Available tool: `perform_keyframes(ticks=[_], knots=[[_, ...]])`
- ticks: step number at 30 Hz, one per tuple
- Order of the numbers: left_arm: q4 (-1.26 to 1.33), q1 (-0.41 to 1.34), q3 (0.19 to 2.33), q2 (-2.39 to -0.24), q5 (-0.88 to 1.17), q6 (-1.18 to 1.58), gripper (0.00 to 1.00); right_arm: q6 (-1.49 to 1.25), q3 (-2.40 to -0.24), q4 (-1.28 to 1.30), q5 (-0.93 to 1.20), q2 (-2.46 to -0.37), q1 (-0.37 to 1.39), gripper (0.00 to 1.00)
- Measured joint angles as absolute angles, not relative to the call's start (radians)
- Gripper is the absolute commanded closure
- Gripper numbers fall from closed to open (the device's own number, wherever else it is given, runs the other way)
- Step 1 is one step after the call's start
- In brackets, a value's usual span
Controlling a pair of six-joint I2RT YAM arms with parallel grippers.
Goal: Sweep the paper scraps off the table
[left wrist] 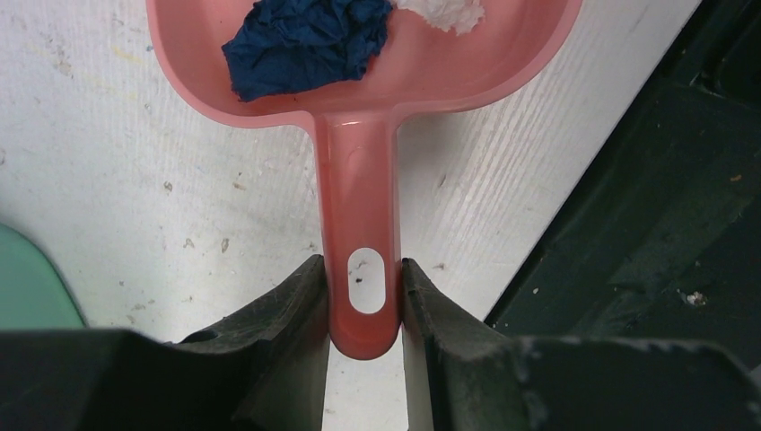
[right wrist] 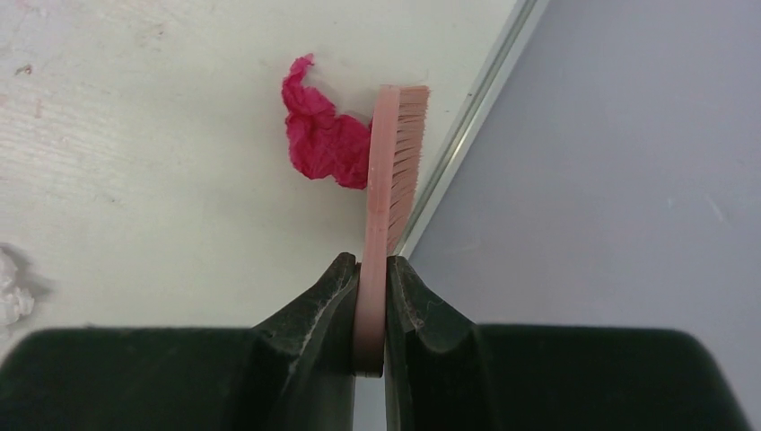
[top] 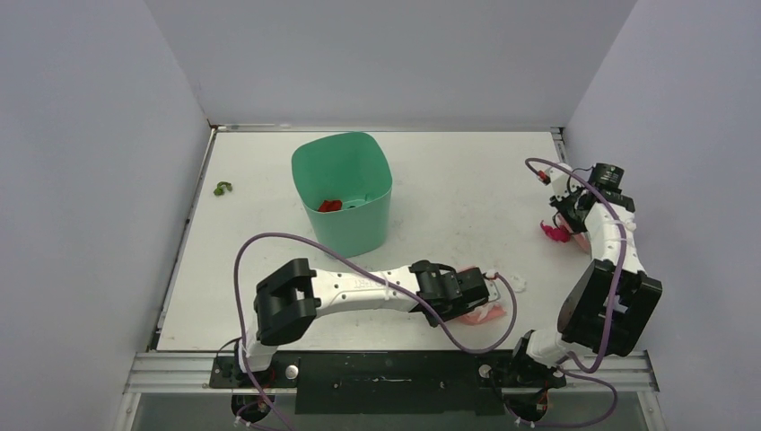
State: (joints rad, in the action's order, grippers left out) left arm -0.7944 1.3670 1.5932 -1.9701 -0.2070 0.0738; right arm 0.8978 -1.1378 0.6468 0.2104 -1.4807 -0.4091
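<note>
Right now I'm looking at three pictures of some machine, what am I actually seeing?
Two robot arms are bolted to a white table. The wide picture looks down from above; the other two come from a camera on each wrist. The left arm has its jaws shut on the handle of a pink dustpan holding a dark blue paper scrap and a white scrap. The right arm has its jaws shut on a pink brush beside a red scrap. A green bin stands on the table; an olive scrap lies near its left edge.
</note>
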Motion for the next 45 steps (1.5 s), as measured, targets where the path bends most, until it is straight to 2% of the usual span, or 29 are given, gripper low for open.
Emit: perform_keyframes(ticks=[7, 15, 23, 30, 45], knots=[[-0.822, 1.367, 1.687, -2.071, -0.203, 0.057, 1.0, 0.956, -1.079, 0.709, 0.292, -1.393, -0.409, 0.95], [-0.82, 1.365, 1.76, -2.142, -0.199, 0.042, 1.0, 0.968, -1.022, 0.968, 0.457, -1.204, -0.384, 0.95], [-0.798, 1.35, 1.782, -2.193, -0.197, 0.04, 1.0, 1.05, -1.021, 1.215, 0.587, -1.113, -0.351, 0.95], [-0.724, 1.345, 1.758, -2.193, -0.217, 0.039, 1.0, 1.045, -1.092, 1.36, 0.63, -1.135, -0.345, 0.95], [-0.537, 1.34, 1.558, -2.091, -0.301, 0.041, 1.0, 0.925, -1.376, 1.397, 0.637, -1.185, -0.339, 0.95]])
